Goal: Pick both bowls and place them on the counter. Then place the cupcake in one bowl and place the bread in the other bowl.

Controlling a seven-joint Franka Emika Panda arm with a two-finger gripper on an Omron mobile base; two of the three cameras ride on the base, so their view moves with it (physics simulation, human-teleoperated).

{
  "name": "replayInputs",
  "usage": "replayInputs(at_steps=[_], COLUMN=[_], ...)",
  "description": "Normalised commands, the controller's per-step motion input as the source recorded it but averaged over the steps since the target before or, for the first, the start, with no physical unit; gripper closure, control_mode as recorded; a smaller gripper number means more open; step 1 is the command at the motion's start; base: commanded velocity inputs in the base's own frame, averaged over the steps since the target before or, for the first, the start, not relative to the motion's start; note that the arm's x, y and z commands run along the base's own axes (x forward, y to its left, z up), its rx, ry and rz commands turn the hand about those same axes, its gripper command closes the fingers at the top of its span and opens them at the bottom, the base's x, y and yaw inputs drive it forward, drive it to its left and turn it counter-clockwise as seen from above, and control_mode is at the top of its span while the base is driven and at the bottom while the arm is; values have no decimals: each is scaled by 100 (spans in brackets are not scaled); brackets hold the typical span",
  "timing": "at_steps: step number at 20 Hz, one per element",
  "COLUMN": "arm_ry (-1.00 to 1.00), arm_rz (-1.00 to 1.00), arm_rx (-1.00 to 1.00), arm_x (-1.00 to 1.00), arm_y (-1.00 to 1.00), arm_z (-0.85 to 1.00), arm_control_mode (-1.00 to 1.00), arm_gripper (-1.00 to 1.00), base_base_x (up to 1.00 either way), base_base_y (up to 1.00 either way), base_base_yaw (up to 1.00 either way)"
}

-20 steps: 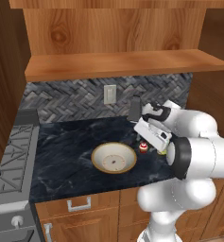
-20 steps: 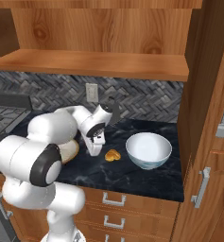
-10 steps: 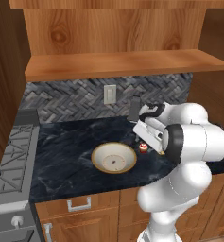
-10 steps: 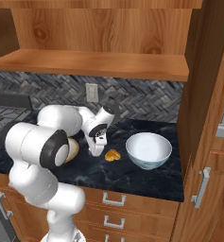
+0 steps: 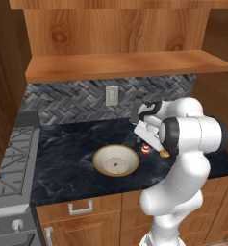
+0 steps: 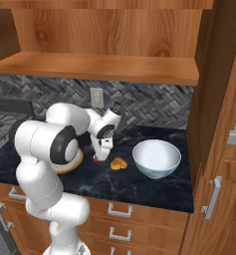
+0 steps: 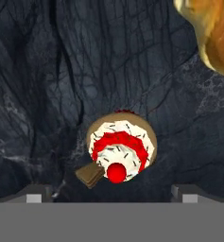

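Cupcake (image 7: 121, 150) sits on the dark counter (image 5: 67, 158) between both bowls, right below the open, empty end effector (image 7: 111, 191). Drop straight down, centre it, then squeeze gently.

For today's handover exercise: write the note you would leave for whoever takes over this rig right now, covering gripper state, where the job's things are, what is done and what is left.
Gripper: open, directly above the cupcake, holding nothing.
Cupcake: on the dark counter, between the tan bowl and the bread.
White bowl: on the counter right of the bread, empty.
Done: both bowls are on the counter.
Left: grasp the cupcake, place it in one bowl, then put the bread in the other.
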Motion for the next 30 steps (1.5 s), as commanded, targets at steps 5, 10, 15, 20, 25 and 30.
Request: replayInputs(at_steps=[5, 10, 15, 20, 25, 30], arm_ry=[11, 10, 9, 7, 4, 2], arm_rz=[-1, 0, 0, 0, 0, 0], arm_rx=[-2, -1, 0, 0, 0, 0], arm_x=[15, 7, 3, 1, 0, -2], arm_y=[-5, -14, -13, -5, 0, 0], arm_z=[-12, -15, -17, -14, -10, -8], arm_control_mode=[-100, -100, -100, -100, -100, -100], arm_gripper=[-100, -100, -100, -100, -100, -100], base_base_x=[0, 0, 0, 0, 0, 0], base_base_y=[0, 0, 0, 0, 0, 0], base_base_yaw=[0, 0, 0, 0, 0, 0])
